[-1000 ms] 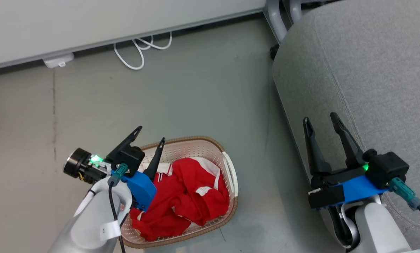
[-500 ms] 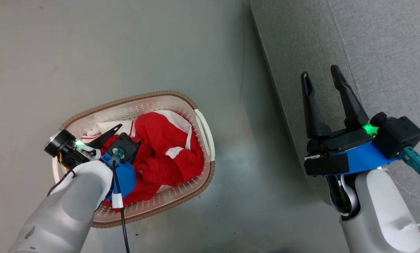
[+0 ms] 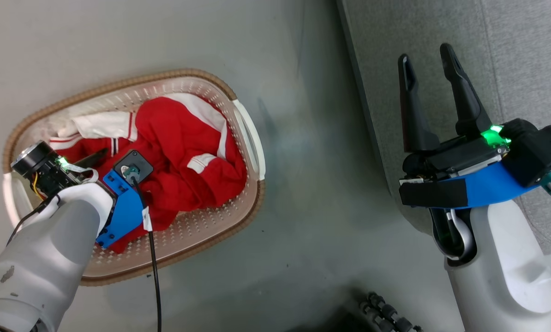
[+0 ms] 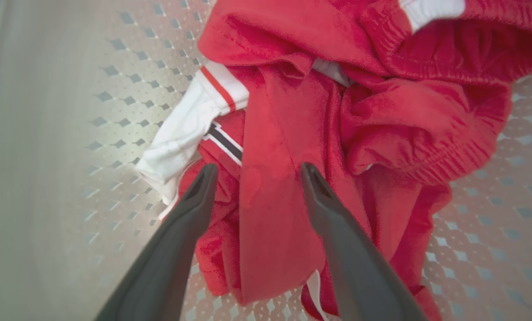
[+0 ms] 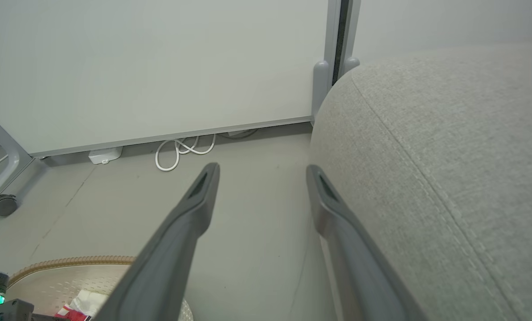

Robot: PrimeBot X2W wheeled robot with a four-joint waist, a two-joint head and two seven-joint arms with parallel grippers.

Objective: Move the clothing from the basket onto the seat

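Red, fleecy-looking clothing with white trim lies heaped in the cream laundry basket on the floor. It looks light, limp and quick to bunch, so a raised fold mid-heap seems the best hold. The left end effector is spread wide, straddling a flat red fold and perhaps grazing it, with nothing pinched. The right end effector hangs spread and empty by the grey seat.

Spread left claw over red clothing
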